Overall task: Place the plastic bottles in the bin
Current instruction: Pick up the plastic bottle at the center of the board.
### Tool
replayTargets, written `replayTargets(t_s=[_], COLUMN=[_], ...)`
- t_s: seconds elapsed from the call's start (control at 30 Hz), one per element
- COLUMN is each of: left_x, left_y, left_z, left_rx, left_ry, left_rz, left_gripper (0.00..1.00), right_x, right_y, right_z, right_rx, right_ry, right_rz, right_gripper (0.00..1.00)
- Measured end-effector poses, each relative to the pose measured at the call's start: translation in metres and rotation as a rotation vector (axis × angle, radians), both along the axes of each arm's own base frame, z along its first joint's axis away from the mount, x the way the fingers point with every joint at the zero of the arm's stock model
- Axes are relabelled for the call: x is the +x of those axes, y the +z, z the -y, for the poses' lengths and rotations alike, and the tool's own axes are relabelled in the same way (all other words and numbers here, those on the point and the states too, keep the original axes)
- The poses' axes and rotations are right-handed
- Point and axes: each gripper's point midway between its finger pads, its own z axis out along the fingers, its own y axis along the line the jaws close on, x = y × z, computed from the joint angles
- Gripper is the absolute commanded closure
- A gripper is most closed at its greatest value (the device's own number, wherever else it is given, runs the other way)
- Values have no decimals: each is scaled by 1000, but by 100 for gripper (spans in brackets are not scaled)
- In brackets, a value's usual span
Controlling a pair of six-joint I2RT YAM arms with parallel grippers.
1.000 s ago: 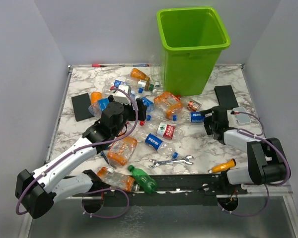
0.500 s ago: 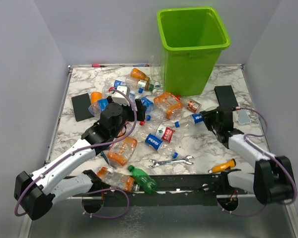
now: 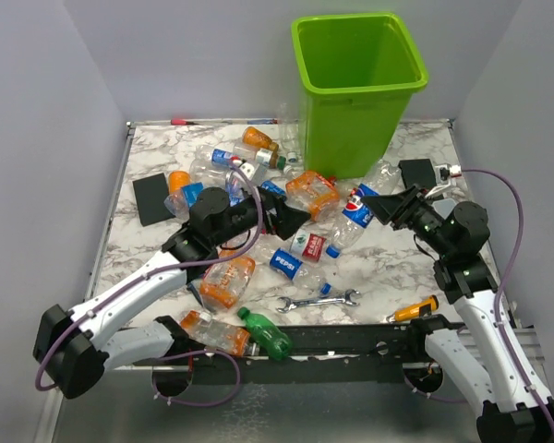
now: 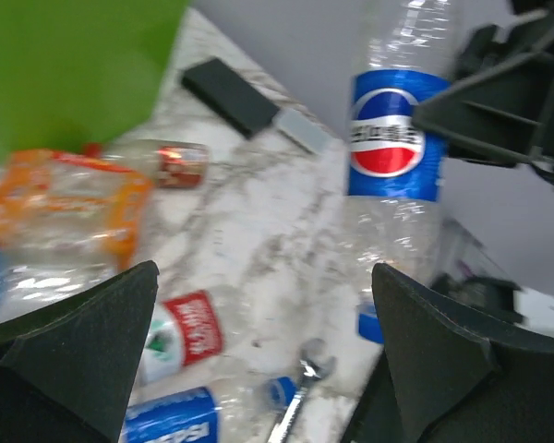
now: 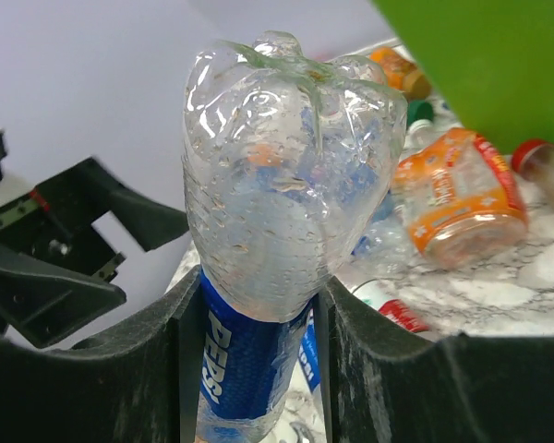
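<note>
- Blur softens the left wrist view, so labels on the marble table point(image 3: 379, 268) are hard to read there. From above, the left arm covers part of the bottle heap point(image 3: 249, 161).
- In the right wrist view, the lower end of the Pepsi bottle point(image 5: 286, 185) is cut off by the frame edge.
- That bottle is clear and dimpled with a blue label. It is tilted, lifted off the table, just in front of the bin point(image 3: 355, 92).
- The right gripper point(image 5: 258, 286) has its jaws pressed against the bottle's labelled middle, one on each side.
- The left gripper point(image 4: 263, 277) has its jaws spread wide and holds nothing. It hangs over the heap, apart from the lifted bottle.
- The bin is lime green and stands upright at the table's far edge.
- A crushed orange bottle point(image 3: 311, 192) lies between the left gripper and the bin.
- A green bottle point(image 3: 265, 334), a wrench point(image 3: 319, 300) and a screwdriver point(image 3: 413, 309) lie along the near edge.
</note>
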Motion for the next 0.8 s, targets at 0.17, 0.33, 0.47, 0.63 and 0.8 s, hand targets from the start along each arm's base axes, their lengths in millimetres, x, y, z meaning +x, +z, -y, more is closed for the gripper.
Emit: replayTargets(t_s=[0.17, 0.33, 0.47, 0.63, 0.8], left_x=[-35, -71, -91, -96, -87], left_y=[6, -2, -6, -19, -33], left_z=[45, 61, 70, 78, 84], left_rx=[-68, -71, -63, -37, -10], left_ry=[-320, -507, -596, -625, -604], left_rz=[-74, -134, -148, -177, -211], left_gripper=[1, 1, 1, 10, 25], right_x=[-13, -12, -11, -10, -11], right_y=[9, 24, 33, 42, 44], right_z=[-14, -19, -20, -22, -23], right_rx=[2, 31, 64, 105, 127], right_ry=[114, 146, 148, 154, 164], right_rz=[45, 102, 138, 164, 164], right_gripper=[60, 62, 62, 62, 62])
